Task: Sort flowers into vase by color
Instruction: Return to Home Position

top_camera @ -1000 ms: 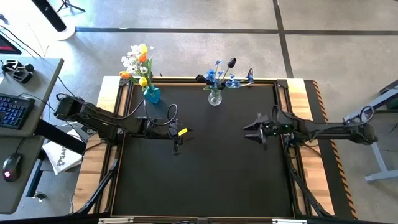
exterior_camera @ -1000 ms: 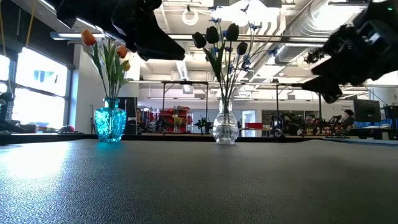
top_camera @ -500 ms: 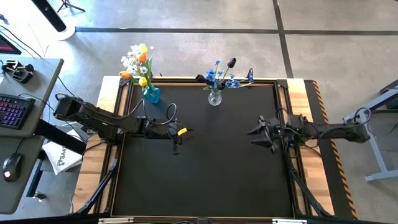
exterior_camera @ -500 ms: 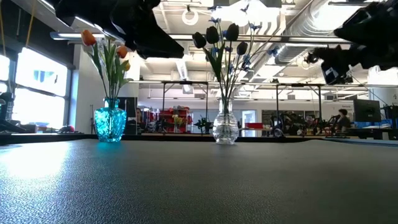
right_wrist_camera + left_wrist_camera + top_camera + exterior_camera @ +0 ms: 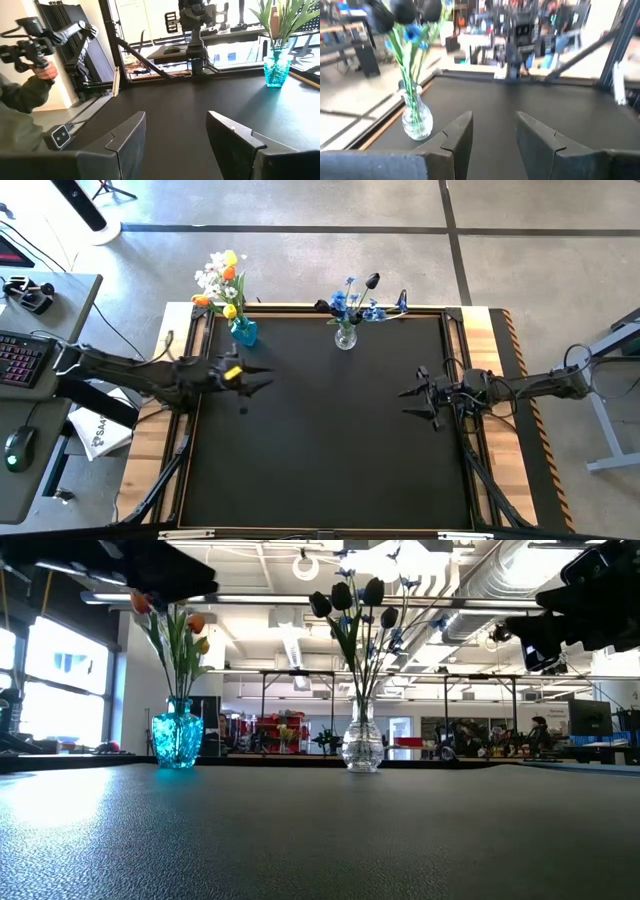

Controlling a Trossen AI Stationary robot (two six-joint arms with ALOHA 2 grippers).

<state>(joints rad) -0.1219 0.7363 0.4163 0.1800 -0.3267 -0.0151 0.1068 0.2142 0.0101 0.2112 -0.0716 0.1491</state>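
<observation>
Two vases stand at the table's far edge. The blue vase (image 5: pixel 243 332) holds white, orange and yellow flowers (image 5: pixel 222 280). The clear vase (image 5: pixel 345 337) holds blue sprays and dark tulips (image 5: pixel 355 298). Both vases rest upright on their bases on the black mat (image 5: pixel 178 740) (image 5: pixel 362 748). My left gripper (image 5: pixel 258 378) hovers open near the left edge, just in front of the blue vase, and faces the clear vase (image 5: pixel 417 117). Above the mat's right side my right gripper (image 5: pixel 408 402) is open and faces the blue vase (image 5: pixel 276 70). Nothing is between either pair of fingers.
The black mat (image 5: pixel 320 450) lies bare between the two grippers and toward the near edge. A wooden frame (image 5: pixel 492 360) borders the mat. A desk with a keyboard (image 5: pixel 22 358) stands to the left. A person (image 5: pixel 20 97) holding a device stands beyond the table's near edge.
My left gripper has drawn back toward the table's left edge and a little toward the far edge, rising slightly, and stays open. My right arm still reaches out over the mat's right side, and its gripper has shifted slightly and rolled. The vases and flowers have kept still.
</observation>
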